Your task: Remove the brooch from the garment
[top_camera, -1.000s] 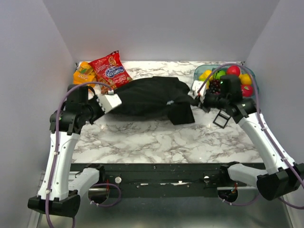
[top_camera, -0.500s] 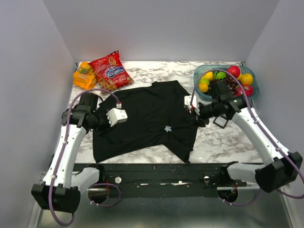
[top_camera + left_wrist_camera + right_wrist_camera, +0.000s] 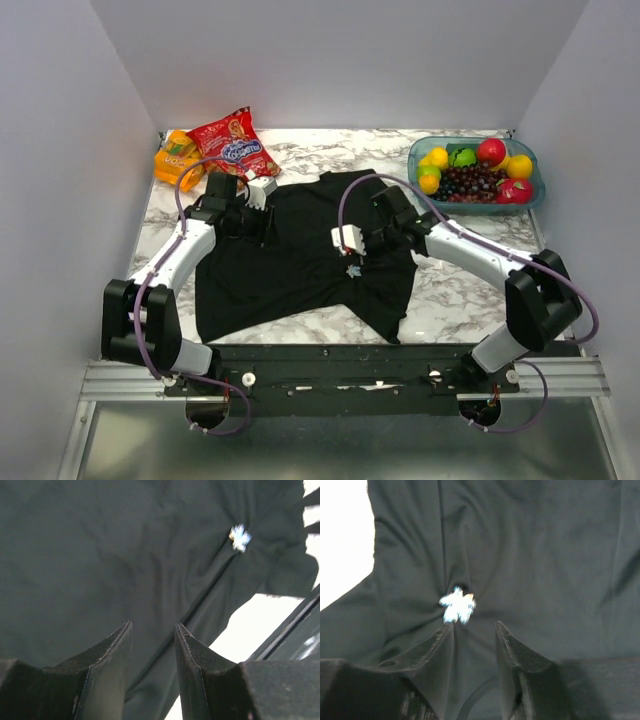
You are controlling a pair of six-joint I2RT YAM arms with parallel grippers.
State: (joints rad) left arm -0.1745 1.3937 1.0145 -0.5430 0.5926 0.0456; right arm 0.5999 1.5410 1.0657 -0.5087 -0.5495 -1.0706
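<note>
The garment (image 3: 290,270), a black T-shirt, lies spread flat on the marble table. The brooch (image 3: 352,270) is a tiny pale star pinned right of the shirt's middle. My right gripper (image 3: 351,256) hovers just behind it, open. In the right wrist view the brooch (image 3: 457,605) glints just beyond the tip of the left finger, outside the right gripper (image 3: 472,625). My left gripper (image 3: 250,222) is over the shirt's upper left part. The left gripper (image 3: 152,625) stands open with only cloth below, and the brooch (image 3: 240,537) is far ahead at the upper right.
A red snack bag (image 3: 232,150) and an orange packet (image 3: 178,158) lie at the back left. A teal bowl (image 3: 413,152) of fruit stands at the back right. The black mounting rail (image 3: 350,360) runs along the near edge, close to the shirt's hem.
A second ago both grippers were shut on the bunched shirt at the back. They spread it flat, opened and let go. Both arms then swung inward over it, the right one to the brooch.
</note>
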